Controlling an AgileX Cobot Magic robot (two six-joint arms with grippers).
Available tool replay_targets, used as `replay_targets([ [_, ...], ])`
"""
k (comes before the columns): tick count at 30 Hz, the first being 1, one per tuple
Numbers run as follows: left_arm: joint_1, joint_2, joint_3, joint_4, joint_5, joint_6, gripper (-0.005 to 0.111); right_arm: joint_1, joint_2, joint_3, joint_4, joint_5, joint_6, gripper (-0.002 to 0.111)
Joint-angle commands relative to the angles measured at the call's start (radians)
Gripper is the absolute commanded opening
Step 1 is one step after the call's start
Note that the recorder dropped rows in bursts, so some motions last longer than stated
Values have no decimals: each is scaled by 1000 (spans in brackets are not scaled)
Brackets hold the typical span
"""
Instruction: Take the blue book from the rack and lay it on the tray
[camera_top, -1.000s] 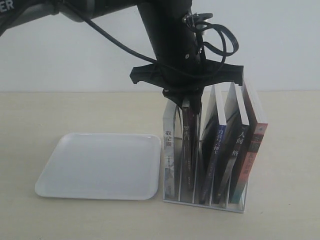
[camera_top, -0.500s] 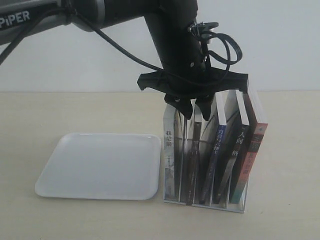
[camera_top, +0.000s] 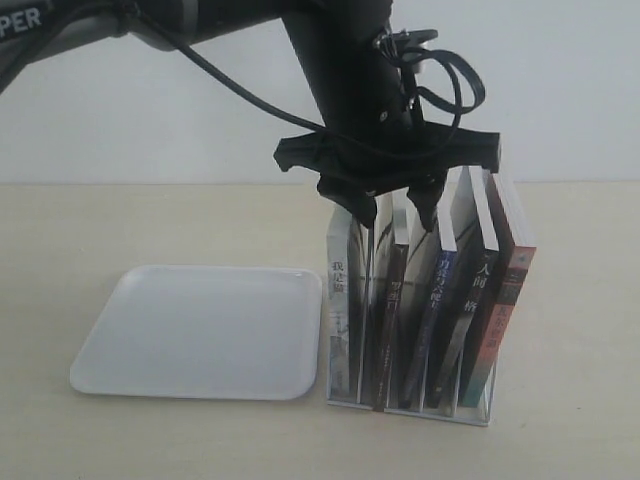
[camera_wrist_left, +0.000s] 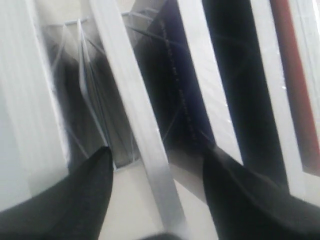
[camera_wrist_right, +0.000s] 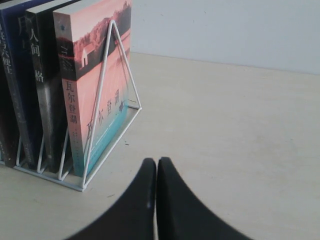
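**Blue book:** The blue book (camera_top: 436, 300) is found upright, leaning slightly, in the middle slot of the white wire rack (camera_top: 420, 410). It stands between a dark-spined book (camera_top: 387, 320) and a black-spined book (camera_top: 476, 300). A narrow blue spine with white characters is noted, with a white page edge on top. In the left wrist view one dark blue cover face is seen; its design cannot be made out.

**Left gripper:** The left gripper (camera_top: 393, 215) is held at the book tops, fingers spread apart. The neighbouring book's page edge is seen between them. Nothing is gripped.

**Right gripper:** The right gripper (camera_wrist_right: 156, 170) is seen over the table (camera_top: 560, 400) beside the red-spined book (camera_wrist_right: 95, 90), fingers pressed together, empty.

**Tray:** The white tray (camera_top: 200, 330) lies flat, just beside the rack.
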Motion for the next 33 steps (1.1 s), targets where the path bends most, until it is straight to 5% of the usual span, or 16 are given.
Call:
replay_targets([
  [1,-3,-64,-6,-12,-12,4,53,1,-5,0,-8,-8,-3,0],
  [19,-3,-196,-6,-30,-12,50,53,1,-5,0,-8,-8,-3,0],
  [33,-3,-167,-6,-185,-46,109,53,1,-5,0,-8,-8,-3,0],
])
